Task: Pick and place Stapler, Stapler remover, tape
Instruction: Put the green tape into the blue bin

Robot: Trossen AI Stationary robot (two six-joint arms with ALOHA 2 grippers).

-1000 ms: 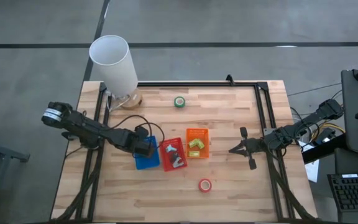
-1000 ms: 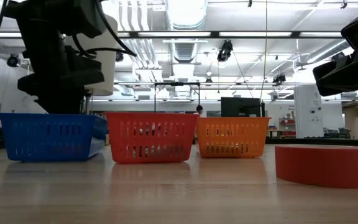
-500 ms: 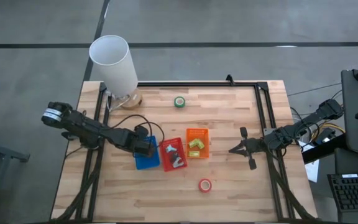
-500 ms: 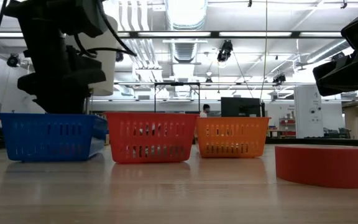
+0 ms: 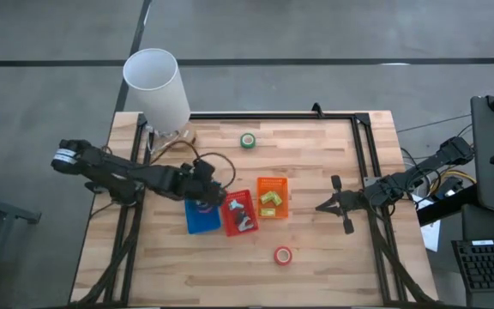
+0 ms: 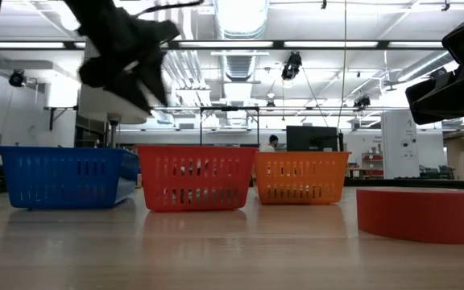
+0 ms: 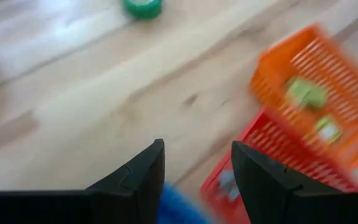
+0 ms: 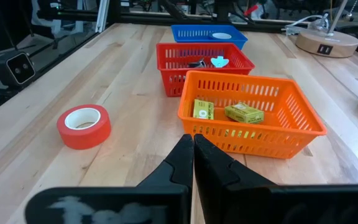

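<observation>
The tape rolls looked like the easy part to me: small, light, stiff rings, probably a bit slick on the outer face, nothing fragile. I'd pinch one across the ring wall, one finger through the pale hole and one outside, or just squeeze across the whole width if the fingers spread far enough.

The left pincer (image 5: 213,190) hung above the blue basket (image 5: 201,219), fingers spread apart and holding nothing. From there the green roll (image 5: 247,140) sat well off on the bare worktop (image 5: 316,163), out ahead of it in the left wrist view, and nothing crowded it. The red roll (image 5: 283,255) lay on the other side of the baskets, well apart from that pincer and nearer the right pincer (image 5: 327,206), which waited clenched tight and empty off to the side of the orange basket (image 5: 272,198).

Baskets stood in a row, touching or nearly so:
- blue: the right wrist view showed something pale and round inside, probably a roll, but I couldn't tell for sure
- red basket (image 5: 237,214): grey metal bits with a light blue piece, could be the staple remover
- orange: two little yellow-green blocks

So judging from that, two rolls were not yet binned, and the green one looked like the left pincer's pick.
</observation>
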